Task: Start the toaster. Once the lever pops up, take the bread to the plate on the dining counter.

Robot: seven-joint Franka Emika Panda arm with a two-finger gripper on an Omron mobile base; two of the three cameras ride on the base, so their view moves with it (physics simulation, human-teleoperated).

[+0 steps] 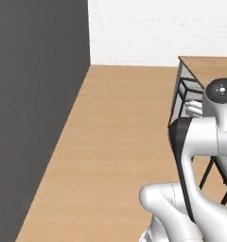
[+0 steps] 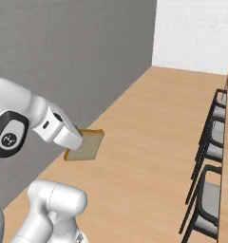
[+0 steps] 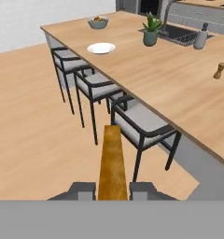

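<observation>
The gripper point(image 2: 77, 141) is clamped on the bread point(image 2: 85, 145), a square tan slice pinched by one edge so that it sticks straight out beyond the fingers, carried in the air above the wood floor. Seen along the hand, the slice point(image 3: 112, 163) is edge-on, a narrow brown strip standing between the two dark fingertips point(image 3: 82, 190).

Take the dining counter point(image 3: 179, 84) as the landmark. It stands ahead of the hand and to its right, with three black-framed chairs point(image 3: 93, 86) tucked along the near side. The plate point(image 3: 101, 48) lies on the counter's far end, close to the chair-side edge, with a bowl of fruit point(image 3: 98, 22) beyond it and a potted plant point(image 3: 150, 31) further in toward the sink point(image 3: 181, 33).

So the plate is well off from the bread, forward along the line the slice points and a little to one side, past the row of chairs. I'd judge the base must close that gap first. How level the slice sits is hard to tell from here.
</observation>
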